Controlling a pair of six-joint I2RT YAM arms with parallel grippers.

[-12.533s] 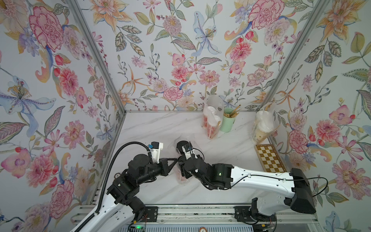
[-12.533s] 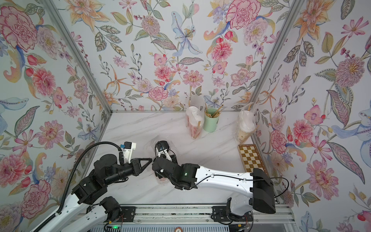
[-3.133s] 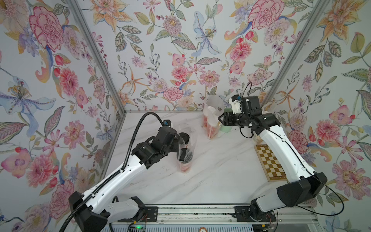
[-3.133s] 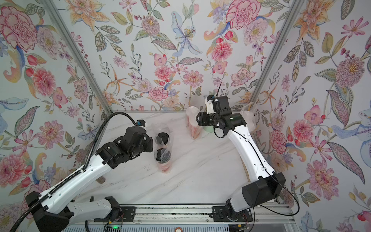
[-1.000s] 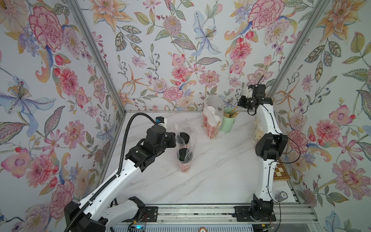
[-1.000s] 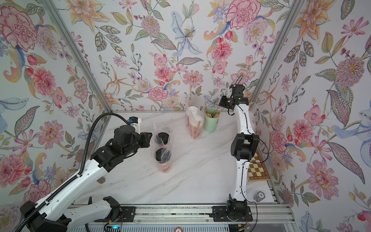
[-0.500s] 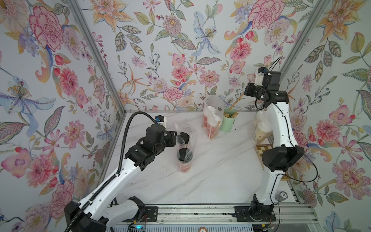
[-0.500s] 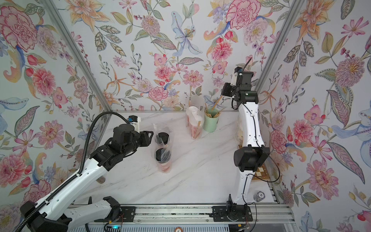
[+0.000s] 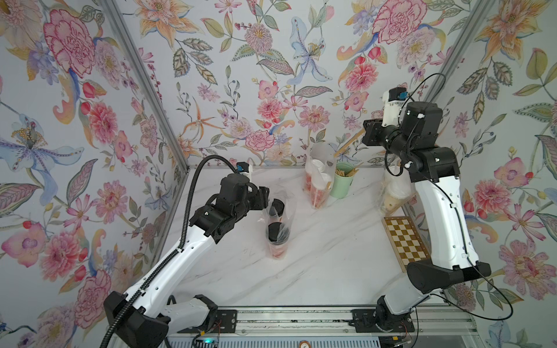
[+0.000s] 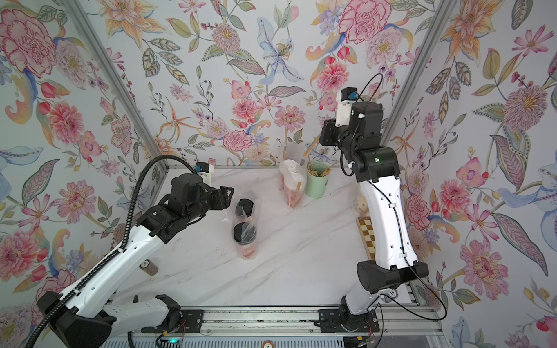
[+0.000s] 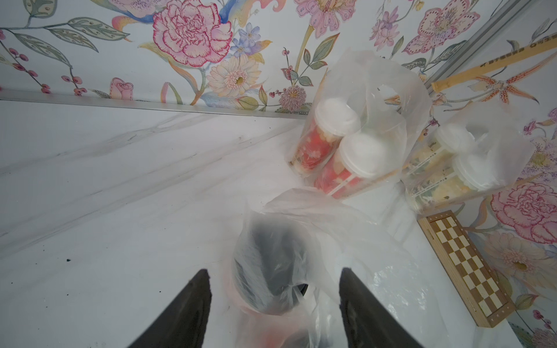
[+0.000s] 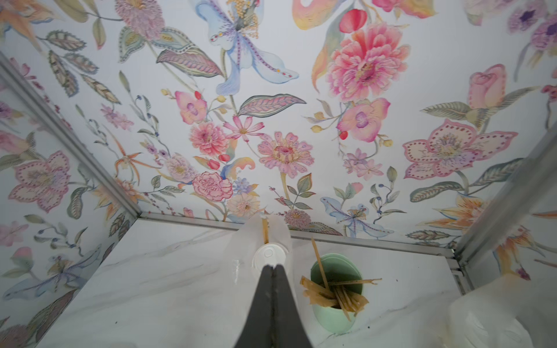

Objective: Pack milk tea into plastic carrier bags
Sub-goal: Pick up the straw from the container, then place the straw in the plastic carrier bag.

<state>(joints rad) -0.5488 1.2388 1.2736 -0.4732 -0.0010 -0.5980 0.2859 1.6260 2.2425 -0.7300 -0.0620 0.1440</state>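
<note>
Black-lid cups: two red ones, upright mid-table, one behind the other, both inside the middle bag. The bag top is loose and crumpled over the lids.

White-lid cups: two red ones, packed in the back bag by the back wall, handles standing up.

Clear cups: two, beige drink, white lids, in the right bag against the right wall. The chessboard lies flat just in front of them.

Left gripper: jaws spread wide, nothing clamped. It sits just left of the rear black lid. In the wrist view its fingers straddle the crumpled bag top. Can't tell if the plastic touches them.

Right gripper: raised near the back-right corner, above the green cup of straws. In the wrist view the jaws are pressed together. In both top views a straw sticks out from the tips, slanting down toward the back bag, so the jaws are clamped on that straw.

The green cup stands on the table just right of the back bag.
</note>
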